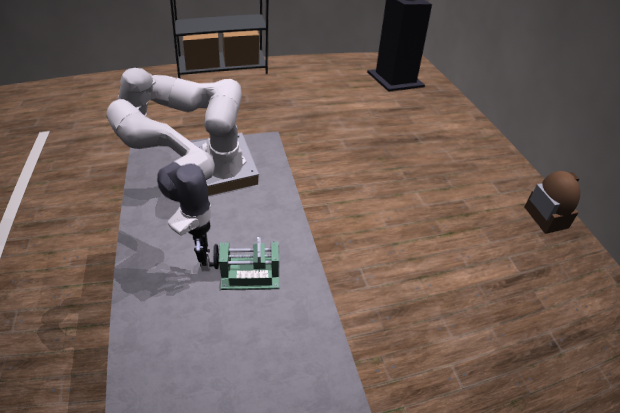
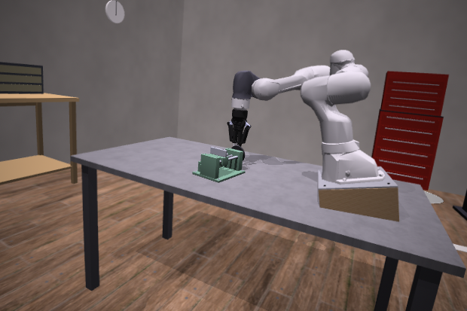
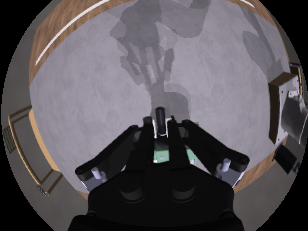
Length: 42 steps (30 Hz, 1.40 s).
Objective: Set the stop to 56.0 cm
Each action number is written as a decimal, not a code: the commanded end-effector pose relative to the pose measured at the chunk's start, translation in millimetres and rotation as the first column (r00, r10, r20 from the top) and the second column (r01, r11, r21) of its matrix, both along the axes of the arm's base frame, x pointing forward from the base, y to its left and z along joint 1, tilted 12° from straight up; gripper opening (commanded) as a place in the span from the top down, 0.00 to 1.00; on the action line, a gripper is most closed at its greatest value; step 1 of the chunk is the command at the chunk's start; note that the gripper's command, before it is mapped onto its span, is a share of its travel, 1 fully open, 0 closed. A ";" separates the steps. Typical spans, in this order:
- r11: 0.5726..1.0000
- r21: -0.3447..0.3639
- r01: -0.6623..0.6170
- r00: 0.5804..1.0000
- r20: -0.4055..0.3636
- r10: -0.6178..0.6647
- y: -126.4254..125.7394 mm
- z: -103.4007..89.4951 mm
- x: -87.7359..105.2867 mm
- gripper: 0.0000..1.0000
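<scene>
Wood floor (image 1: 426, 172) (image 2: 124, 246): brown planks around the grey tabletop (image 1: 215, 347) (image 2: 264, 190) (image 3: 75, 89), a pale stripe (image 1: 22, 187) at the left edge of the top view.
Fingers (image 1: 203, 262) (image 2: 237, 144): left of centre and below the middle in the top view; drawn nearly together and, judging by the wrist view, closed on the dark crank handle (image 3: 160, 119).
Handwheel (image 1: 216, 256) (image 2: 237, 147): just right of the fingers in the top view, on the left end of the green frame (image 1: 224, 262) (image 2: 209, 166) (image 3: 161, 157); not yet let go.
Scale (image 1: 252, 274): white strip low on the frame's front; its marks are too small to read, so 56.0 cm cannot be checked.
Stop (image 1: 259, 255) (image 2: 218, 151): in the top view, right of the frame's middle, on the rods between the end plates, nearer the right one.
Red pointer (image 1: 260, 270): thin, over the right part of the scale; its value cannot be told.
Task progress: handle grasped, probably in the turning step; confirming the setting and releasing the handwheel are left.
Brands and labels: none legible on arm, frame or wall clock (image 2: 114, 11).
</scene>
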State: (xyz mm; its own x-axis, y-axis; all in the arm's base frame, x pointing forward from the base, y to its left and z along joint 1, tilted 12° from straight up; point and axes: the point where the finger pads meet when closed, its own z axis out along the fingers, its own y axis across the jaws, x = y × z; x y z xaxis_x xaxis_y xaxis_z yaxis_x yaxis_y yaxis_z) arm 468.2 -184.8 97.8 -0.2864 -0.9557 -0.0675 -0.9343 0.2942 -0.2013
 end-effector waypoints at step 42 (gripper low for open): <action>1.000 0.000 0.004 1.000 -0.001 -0.004 18.2 -8.5 -55.3 0.96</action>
